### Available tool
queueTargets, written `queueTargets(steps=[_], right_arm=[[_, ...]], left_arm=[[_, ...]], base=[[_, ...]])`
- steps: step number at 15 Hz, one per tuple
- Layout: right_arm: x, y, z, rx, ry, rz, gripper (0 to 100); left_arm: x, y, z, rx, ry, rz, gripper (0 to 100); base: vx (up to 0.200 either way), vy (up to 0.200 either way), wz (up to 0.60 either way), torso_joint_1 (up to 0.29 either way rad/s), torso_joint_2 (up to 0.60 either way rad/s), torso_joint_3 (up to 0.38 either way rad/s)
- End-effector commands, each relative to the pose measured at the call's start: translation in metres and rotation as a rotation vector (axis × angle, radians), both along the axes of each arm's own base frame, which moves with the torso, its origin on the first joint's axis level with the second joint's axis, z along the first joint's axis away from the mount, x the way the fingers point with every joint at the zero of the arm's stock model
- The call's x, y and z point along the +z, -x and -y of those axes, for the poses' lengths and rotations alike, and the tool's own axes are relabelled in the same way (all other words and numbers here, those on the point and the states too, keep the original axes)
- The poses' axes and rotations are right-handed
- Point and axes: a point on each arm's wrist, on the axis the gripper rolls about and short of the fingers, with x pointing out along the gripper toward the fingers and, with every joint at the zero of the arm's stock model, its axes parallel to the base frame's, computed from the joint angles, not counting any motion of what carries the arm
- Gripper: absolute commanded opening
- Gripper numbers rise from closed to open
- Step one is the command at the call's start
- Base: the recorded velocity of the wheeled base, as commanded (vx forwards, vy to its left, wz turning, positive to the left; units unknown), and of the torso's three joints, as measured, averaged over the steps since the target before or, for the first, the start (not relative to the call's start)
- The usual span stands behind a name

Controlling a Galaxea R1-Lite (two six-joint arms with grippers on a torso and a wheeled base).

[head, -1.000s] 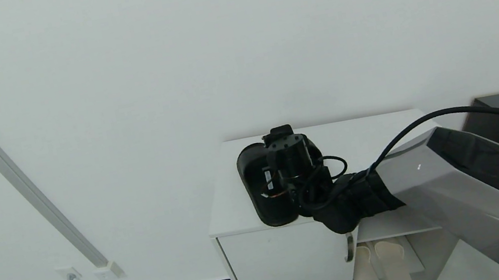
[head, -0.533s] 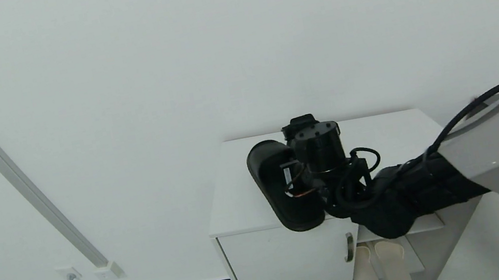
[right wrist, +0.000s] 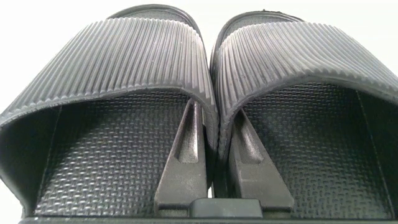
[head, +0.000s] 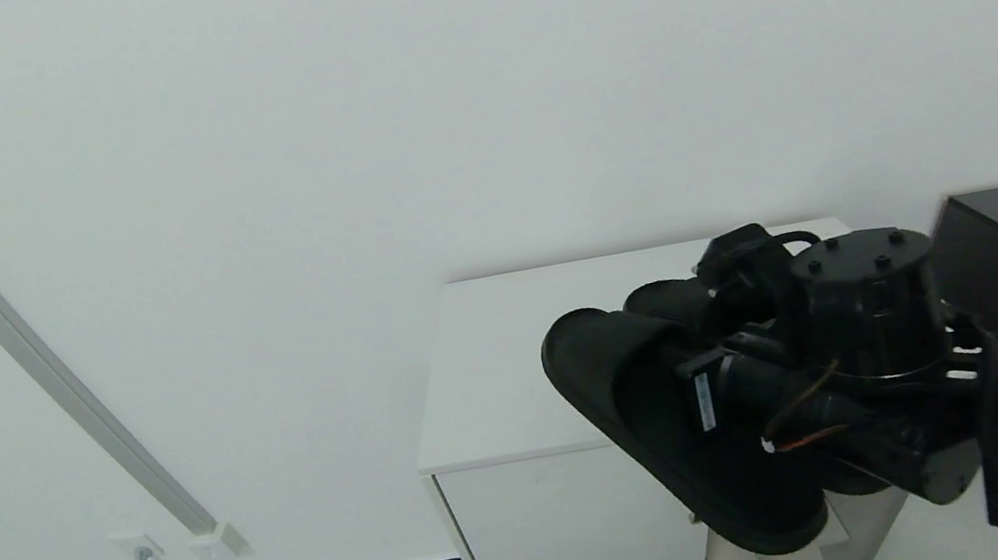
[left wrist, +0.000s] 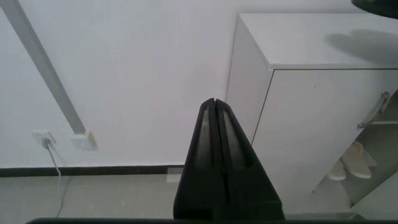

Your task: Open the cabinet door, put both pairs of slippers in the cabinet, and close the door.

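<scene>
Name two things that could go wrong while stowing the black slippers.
The fingers of the right gripper pinch only the touching strap walls of the black slippers, so one might slide loose. The beige slippers lie low inside the cabinet, so the black pair could land on them.

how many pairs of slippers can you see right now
2. The black pair is clamped in the right gripper, in front of the cabinet. The cream pair lies on a low shelf in the cabinet's open side. None seem hidden.
</scene>
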Motion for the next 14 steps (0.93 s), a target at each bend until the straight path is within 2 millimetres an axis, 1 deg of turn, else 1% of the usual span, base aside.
queueTargets(steps=[1, 2, 7, 14], right_arm=[[0.011, 0.023, 0.015, 0.029, -0.022, 0.022, 0], [0.009, 0.028, 0.014, 0.044, -0.018, 0.013, 0], [0.002, 0.029, 0.013, 0.051, -0.004, -0.006, 0], [0.0, 0.029, 0.012, 0.05, 0.001, -0.008, 0]], left_arm=[[0.0, 0.0, 0.0, 0.0, 0.001, -0.001, 0], [0.0, 0.0, 0.0, -0.003, 0.002, -0.001, 0], [0.0, 0.0, 0.0, -0.002, 0.004, -0.001, 0], [0.0, 0.0, 0.0, -0.002, 0.004, -0.001, 0]], base=[[0.0, 0.0, 0.0, 0.0, 0.0, 0.0], [0.0, 0.0, 0.0, 0.0, 0.0, 0.0], [0.0, 0.0, 0.0, 0.0, 0.0, 0.0], [-0.2, 0.0, 0.0, 0.0, 0.0, 0.003]])
